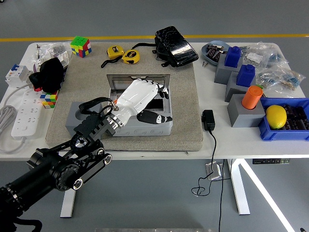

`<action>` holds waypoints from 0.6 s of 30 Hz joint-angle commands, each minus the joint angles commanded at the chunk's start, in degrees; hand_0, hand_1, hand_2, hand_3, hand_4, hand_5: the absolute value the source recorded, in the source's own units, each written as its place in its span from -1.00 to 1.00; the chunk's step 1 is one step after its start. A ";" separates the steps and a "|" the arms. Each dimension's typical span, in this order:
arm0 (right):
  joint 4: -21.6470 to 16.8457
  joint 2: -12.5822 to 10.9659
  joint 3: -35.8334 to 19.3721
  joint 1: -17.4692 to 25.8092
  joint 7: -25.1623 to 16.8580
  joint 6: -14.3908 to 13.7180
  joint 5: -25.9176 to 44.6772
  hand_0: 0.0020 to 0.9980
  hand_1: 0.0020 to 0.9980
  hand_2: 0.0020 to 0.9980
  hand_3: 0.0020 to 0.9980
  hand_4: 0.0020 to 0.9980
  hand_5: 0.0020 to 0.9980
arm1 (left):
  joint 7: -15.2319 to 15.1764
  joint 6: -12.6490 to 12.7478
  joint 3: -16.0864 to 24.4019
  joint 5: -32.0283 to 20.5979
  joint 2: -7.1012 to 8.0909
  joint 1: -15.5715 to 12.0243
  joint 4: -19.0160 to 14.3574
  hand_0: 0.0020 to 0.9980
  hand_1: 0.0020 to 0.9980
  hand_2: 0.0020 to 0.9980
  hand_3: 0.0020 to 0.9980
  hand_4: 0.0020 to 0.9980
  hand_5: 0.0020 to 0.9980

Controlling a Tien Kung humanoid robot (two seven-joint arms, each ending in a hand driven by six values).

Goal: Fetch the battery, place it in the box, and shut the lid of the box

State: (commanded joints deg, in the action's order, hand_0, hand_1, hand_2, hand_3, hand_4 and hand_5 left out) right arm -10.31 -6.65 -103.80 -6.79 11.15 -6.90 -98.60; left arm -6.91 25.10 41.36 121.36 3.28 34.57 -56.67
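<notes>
White left hand hides the grey box's inside.

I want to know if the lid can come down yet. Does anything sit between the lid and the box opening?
Yes. The left hand reaches over the open box, in front of the raised lid, blocking its path down.

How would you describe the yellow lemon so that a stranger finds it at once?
Look at the table's right end, where a blue bin sits at the near edge. The lemon lies in its left part, the only round, plain yellow thing, just right of an orange cylinder.
</notes>
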 joint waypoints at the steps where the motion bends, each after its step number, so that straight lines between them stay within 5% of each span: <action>1: 0.00 -0.01 0.00 0.00 0.01 0.00 -0.02 0.70 0.70 0.63 0.73 1.00 1.00 | 0.01 0.03 0.19 0.00 -0.01 -0.03 -0.14 -0.35 0.15 0.12 0.08 1.00 -0.07; 8: 0.00 0.03 -0.15 0.10 0.02 -0.03 0.12 0.70 0.70 0.63 0.73 1.00 1.00 | -0.09 -0.80 2.90 -1.95 0.94 -1.90 -3.46 -0.34 0.16 0.15 0.10 1.00 -0.04; 9: 0.00 0.06 -0.19 0.13 0.03 -0.03 0.13 0.70 0.70 0.63 0.73 1.00 1.00 | -0.24 -0.93 3.16 -2.20 1.04 -2.07 -3.70 -0.19 0.20 0.25 0.23 1.00 0.07; 14: 0.00 0.11 -0.18 0.17 0.00 -0.09 0.39 0.70 0.70 0.63 0.73 1.00 1.00 | -1.86 -4.62 5.33 -6.83 1.89 -3.66 -6.20 -0.19 0.20 0.25 0.23 1.00 0.07; 15: 0.00 0.10 -0.20 0.16 -0.02 -0.11 0.41 0.70 0.70 0.63 0.73 1.00 1.00 | -2.28 -5.33 5.74 -8.12 1.99 -3.93 -6.59 0.49 0.54 0.52 0.47 1.00 0.71; 18: 0.00 0.11 -0.33 0.19 -0.04 -0.13 0.36 0.70 0.70 0.63 0.73 1.00 1.00 | -3.73 -7.74 6.90 -12.89 2.39 -4.72 -7.89 0.49 0.54 0.52 0.47 1.00 0.71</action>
State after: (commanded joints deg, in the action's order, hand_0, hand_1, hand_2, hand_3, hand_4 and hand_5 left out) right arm -10.31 -6.55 -104.13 -6.60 11.11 -7.04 -98.24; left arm -10.64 17.36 48.27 108.47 5.66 29.84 -64.56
